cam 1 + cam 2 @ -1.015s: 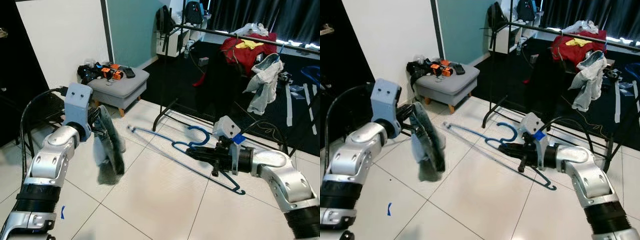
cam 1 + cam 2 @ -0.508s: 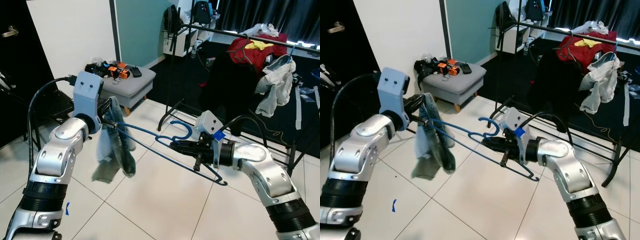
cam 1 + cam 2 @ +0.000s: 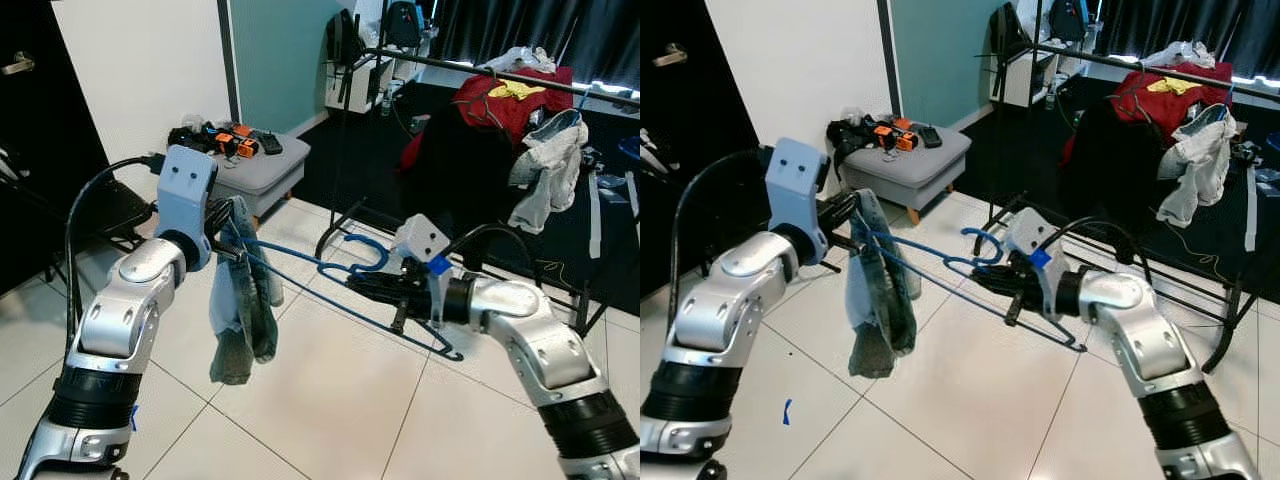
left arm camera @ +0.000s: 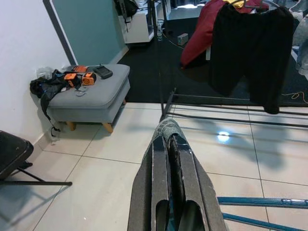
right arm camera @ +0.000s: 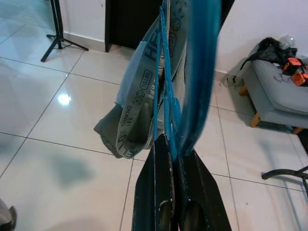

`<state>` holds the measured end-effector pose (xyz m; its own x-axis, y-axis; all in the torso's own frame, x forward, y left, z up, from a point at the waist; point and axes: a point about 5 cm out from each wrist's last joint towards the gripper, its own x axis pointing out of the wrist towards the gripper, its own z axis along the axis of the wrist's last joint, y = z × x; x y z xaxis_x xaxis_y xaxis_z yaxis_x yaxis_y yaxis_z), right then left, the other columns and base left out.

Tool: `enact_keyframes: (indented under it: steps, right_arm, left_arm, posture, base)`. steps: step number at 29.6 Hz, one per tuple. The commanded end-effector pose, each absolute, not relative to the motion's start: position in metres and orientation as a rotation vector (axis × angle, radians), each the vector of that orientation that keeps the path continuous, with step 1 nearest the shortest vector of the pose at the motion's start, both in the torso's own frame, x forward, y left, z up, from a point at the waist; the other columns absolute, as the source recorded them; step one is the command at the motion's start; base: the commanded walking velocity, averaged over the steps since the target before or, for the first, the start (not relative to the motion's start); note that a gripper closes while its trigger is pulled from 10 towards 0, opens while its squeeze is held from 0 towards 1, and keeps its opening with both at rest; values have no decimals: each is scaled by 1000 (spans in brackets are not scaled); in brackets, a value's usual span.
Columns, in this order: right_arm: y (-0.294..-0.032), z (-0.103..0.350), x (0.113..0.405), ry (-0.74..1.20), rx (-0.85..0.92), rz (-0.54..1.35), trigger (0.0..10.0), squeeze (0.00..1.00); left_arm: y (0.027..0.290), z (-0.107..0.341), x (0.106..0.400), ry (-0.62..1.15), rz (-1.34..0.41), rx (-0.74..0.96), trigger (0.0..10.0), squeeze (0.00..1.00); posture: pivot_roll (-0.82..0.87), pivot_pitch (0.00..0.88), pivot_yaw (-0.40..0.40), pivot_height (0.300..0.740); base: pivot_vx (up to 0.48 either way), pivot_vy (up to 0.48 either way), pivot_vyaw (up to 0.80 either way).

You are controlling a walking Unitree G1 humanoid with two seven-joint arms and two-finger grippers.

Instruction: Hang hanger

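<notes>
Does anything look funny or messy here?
Yes. The grey-green garment is bunched at one end of the blue hanger, pinched by the left gripper, not spread out. The right gripper holds the hanger flat. Clothes are heaped on the rack.

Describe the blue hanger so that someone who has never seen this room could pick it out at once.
Start at the black clothes rack at the back, then come forward over the white tiled floor to the two silver arms. The blue hanger is held in the air between them: the right pincer grips it near the hook, and the left pincer holds a grey-green garment at one end of the hanger. It is the only thin blue wire frame.
</notes>
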<state>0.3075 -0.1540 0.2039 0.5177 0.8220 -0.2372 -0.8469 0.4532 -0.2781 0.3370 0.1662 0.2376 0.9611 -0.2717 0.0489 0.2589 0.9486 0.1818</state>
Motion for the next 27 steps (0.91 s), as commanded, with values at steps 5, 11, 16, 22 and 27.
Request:
enact_keyframes:
  steps: [5,11,16,22,27]
  right_arm:
    - [-157,212,307,67,-406,1029,10000,0]
    - [-168,211,307,117,-451,1025,10000,0]
    - [-173,211,308,130,-474,1011,10000,0]
    - [-179,212,311,143,-506,973,10000,0]
    - [-181,216,312,135,-503,961,10000,0]
  left_arm:
    - [160,235,335,-56,-286,181,10000,0]
    - [161,233,334,-49,-279,178,10000,0]
    - [162,233,334,-47,-277,175,10000,0]
    - [160,231,334,-41,-277,180,10000,0]
    - [159,229,333,-33,-276,195,10000,0]
  posture:
    - [-129,10,1,740]
    - [-127,10,-1,740]
    - [-127,8,-2,740]
    - [-125,8,-2,740]
    - [-124,9,-3,740]
  base:
    - [0,0,0]
    - [0,0,0]
    - [0,0,0]
    - [0,0,0]
    - [0,0,0]
